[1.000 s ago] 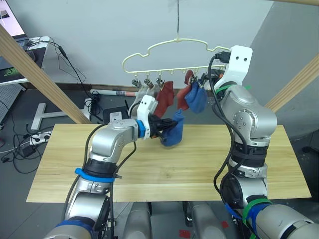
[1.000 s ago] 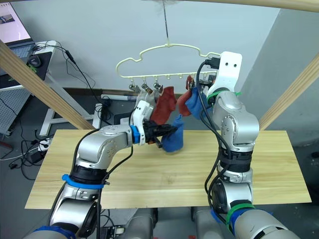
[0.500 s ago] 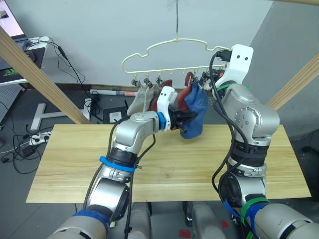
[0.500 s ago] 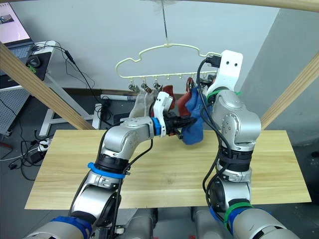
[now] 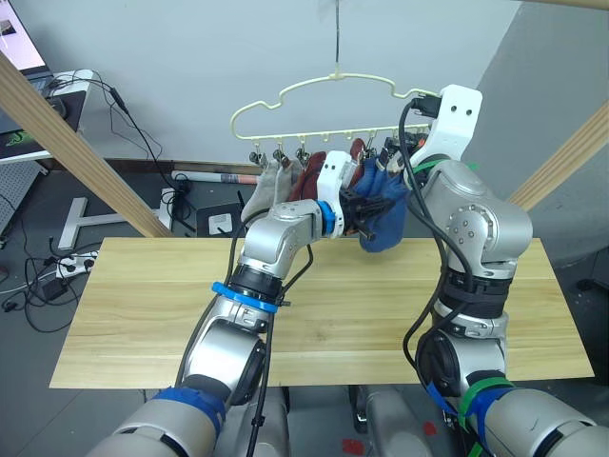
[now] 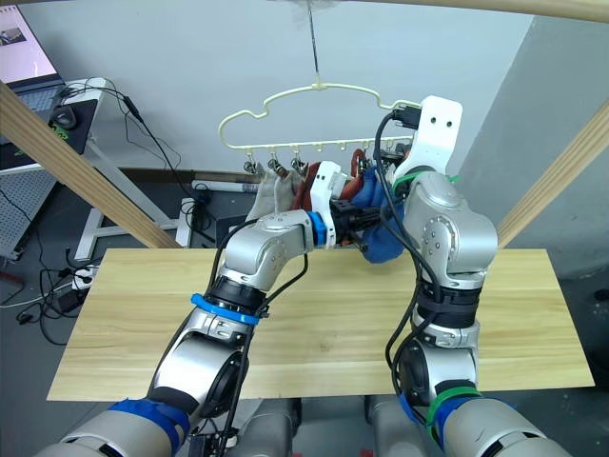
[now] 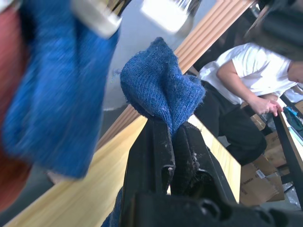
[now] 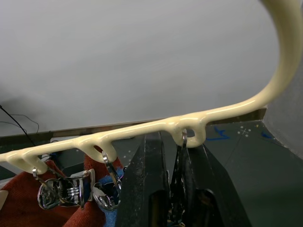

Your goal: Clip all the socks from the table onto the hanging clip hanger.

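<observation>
The cream clip hanger point(image 5: 314, 95) hangs above the far edge of the table point(image 5: 143, 305). Grey socks point(image 5: 262, 190) and rust-red socks point(image 5: 312, 174) hang from its clips. My left gripper point(image 5: 366, 205) is shut on a blue sock point(image 5: 388, 227) and holds it up just under the hanger's right end. In the left wrist view the bunched edge of this sock point(image 7: 163, 90) sticks out above my fingers, close to another blue sock point(image 7: 57, 94) hanging from a clip. My right gripper point(image 8: 174, 156) is shut on the metal clip point(image 8: 180, 161) at the hanger's right end.
Slanted wooden beams point(image 5: 76, 143) point(image 5: 561, 162) stand on both sides of the table. A desk with a screen point(image 5: 29, 95) and floor cables lie at the far left. A seated person in a white shirt point(image 7: 246, 80) is beyond the table.
My left gripper has carried the blue sock up and to the right, from above the table to the hanger's right end. The right arm has stayed at the clip.
</observation>
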Robot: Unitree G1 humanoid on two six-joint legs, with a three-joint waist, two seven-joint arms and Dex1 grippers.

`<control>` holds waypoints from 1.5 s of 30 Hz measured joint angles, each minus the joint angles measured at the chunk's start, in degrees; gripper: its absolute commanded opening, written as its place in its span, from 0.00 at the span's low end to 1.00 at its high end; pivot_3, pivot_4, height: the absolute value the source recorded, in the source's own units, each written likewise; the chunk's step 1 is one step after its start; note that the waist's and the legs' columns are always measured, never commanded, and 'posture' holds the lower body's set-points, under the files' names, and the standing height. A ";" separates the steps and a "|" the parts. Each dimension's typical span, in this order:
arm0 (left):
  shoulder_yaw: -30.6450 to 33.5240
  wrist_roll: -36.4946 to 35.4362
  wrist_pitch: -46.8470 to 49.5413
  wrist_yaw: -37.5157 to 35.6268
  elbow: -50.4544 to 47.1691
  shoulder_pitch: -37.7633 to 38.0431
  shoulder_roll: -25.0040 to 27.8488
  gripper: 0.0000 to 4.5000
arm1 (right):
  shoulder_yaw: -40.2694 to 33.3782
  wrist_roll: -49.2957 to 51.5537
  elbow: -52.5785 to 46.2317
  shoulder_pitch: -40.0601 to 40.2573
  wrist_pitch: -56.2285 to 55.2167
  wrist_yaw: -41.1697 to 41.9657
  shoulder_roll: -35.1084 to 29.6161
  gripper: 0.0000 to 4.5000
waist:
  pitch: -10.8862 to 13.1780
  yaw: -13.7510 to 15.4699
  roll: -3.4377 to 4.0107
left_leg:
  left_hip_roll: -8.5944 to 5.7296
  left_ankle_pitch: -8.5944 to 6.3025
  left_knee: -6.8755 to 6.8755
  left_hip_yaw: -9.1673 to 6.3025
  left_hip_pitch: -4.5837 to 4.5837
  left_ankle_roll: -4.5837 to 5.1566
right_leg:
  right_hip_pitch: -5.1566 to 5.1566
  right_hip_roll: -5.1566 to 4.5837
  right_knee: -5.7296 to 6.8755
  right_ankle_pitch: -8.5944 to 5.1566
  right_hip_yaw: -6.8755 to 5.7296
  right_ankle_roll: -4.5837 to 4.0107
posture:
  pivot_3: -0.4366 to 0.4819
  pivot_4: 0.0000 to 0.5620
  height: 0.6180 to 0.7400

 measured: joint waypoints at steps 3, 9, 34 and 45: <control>0.20 -0.01 -0.53 0.01 0.70 -0.40 -0.16 0.03 | 0.00 0.00 -0.02 0.00 0.00 -0.01 0.02 0.00 | 0.00 -0.15 0.00 | 0.00 0.00 0.00 0.00 0.00 0.00 | 0.00 0.00 0.00 0.00 0.00 0.00 | 0.46 0.52 1.00; 0.92 -0.05 -0.71 0.45 0.86 -1.34 -0.06 0.03 | 0.00 -0.02 -0.36 0.00 0.00 -0.07 0.01 0.00 | 0.00 -0.34 0.00 | 0.00 0.00 0.00 0.00 0.00 0.00 | 0.00 0.00 0.00 0.00 0.00 0.00 | 0.46 0.52 1.00; 3.28 -0.42 -0.40 1.02 0.86 -3.04 -1.33 0.02 | -0.13 0.05 -0.38 0.01 0.09 -0.08 0.27 0.51 | 0.00 -0.36 0.00 | 0.00 0.00 0.00 0.00 0.00 0.00 | 0.00 0.00 0.00 0.00 0.00 0.00 | 0.46 0.52 1.00; 1.05 0.02 0.79 -0.17 -2.88 -0.69 1.85 0.64 | 0.10 0.57 -3.89 1.56 1.94 0.35 0.12 0.52 | 0.00 -0.49 0.00 | 0.01 0.00 -0.02 -0.01 0.00 0.00 | 0.00 0.00 0.00 0.00 0.00 0.00 | 0.47 0.52 1.00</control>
